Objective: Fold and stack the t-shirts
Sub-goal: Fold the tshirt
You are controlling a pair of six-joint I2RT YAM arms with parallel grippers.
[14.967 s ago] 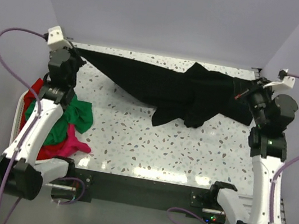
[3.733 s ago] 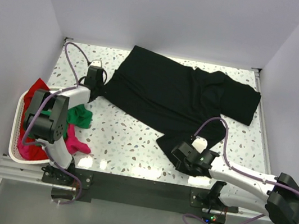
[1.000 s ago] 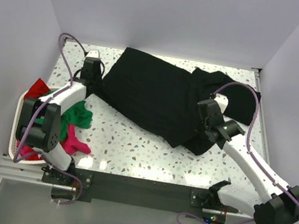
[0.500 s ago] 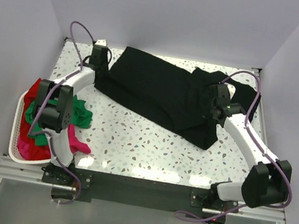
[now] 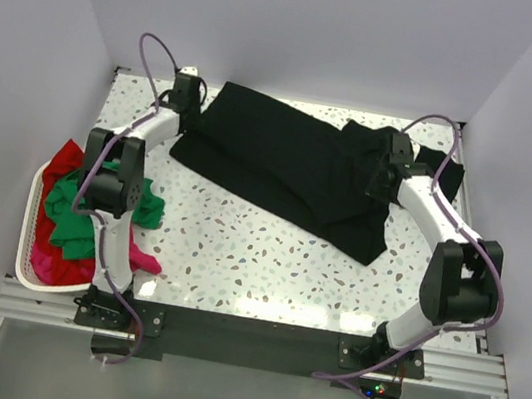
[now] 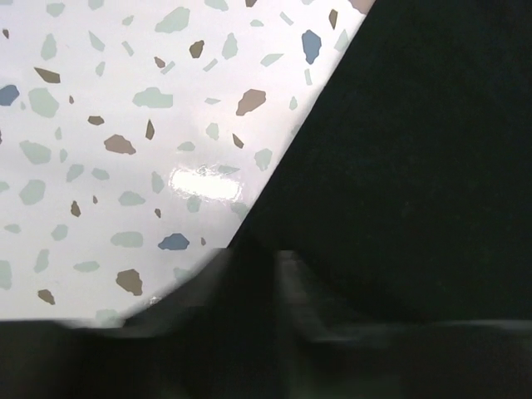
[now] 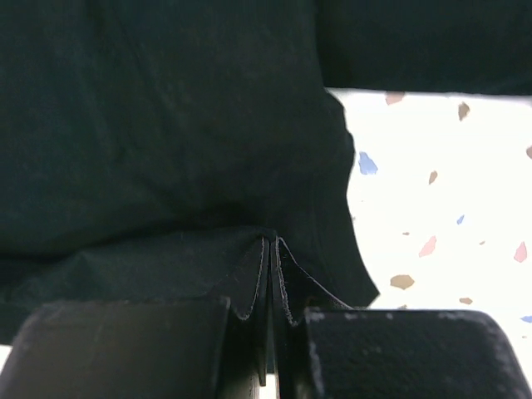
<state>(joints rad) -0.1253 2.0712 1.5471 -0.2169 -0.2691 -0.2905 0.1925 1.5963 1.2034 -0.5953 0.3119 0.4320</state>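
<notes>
The black shirt (image 5: pixel 283 157) lies doubled across the far side of the table (image 5: pixel 238 246). It is limp and light, so take it by hems or corners. Your right tool (image 5: pixel 383 174) is pinched tight on a fold at the shirt's right side. Your left tool (image 5: pixel 187 96) sits at its left corner, and you cannot tell whether it grips.

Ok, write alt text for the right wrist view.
The right gripper is shut on a pinched fold of the black t-shirt, which fills most of the frame. White speckled table shows at right.
</notes>
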